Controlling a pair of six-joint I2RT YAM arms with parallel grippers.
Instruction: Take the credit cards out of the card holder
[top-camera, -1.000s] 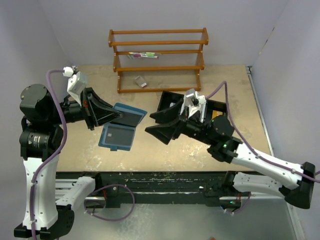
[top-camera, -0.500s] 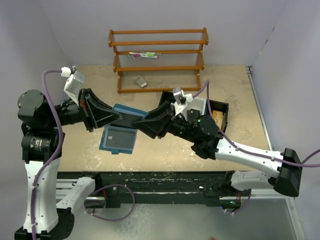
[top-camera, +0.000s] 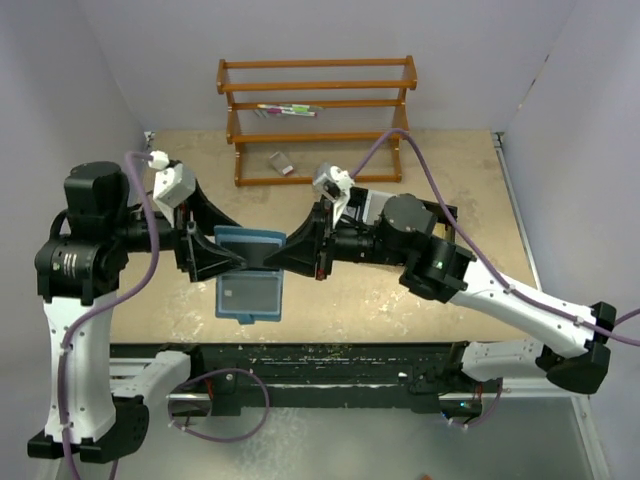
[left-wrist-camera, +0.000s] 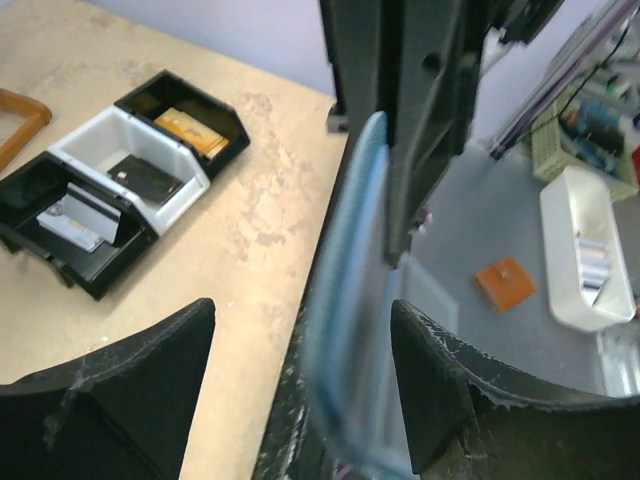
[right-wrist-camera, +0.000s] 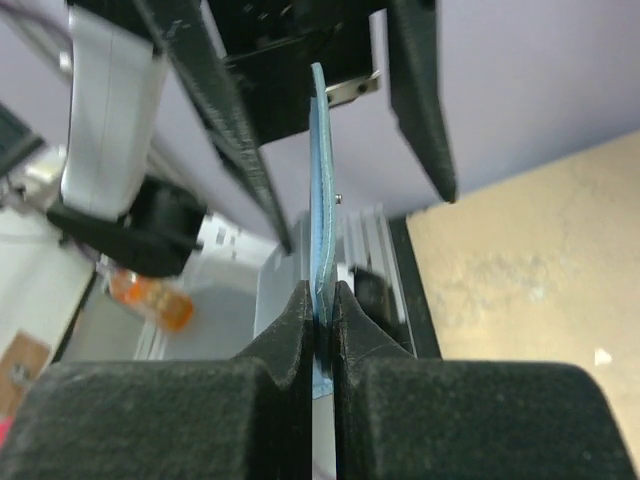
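Right wrist view: the right claw (right-wrist-camera: 322, 300) is pinched tight on the edge of the small teal-blue soft folding wallet (right-wrist-camera: 319, 170), held up over the tan surface (top-camera: 460, 170); the left claw (left-wrist-camera: 300, 340) stands wide around it.

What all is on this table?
card holder: one, teal-blue, open, mid-table between the grippers
credit card: one visible, grey, in the holder's lower flap
tray: one, black with white middle compartment, right side
orange-brown item, dark card, silvery card: one each, one per tray compartment
rack: one, orange-brown wood, far edge
pens: a few, mixed colours, on a rack shelf
small grey object: one, inside the rack
left gripper: black, open, astride the holder's upper flap
right gripper: black, shut on that flap
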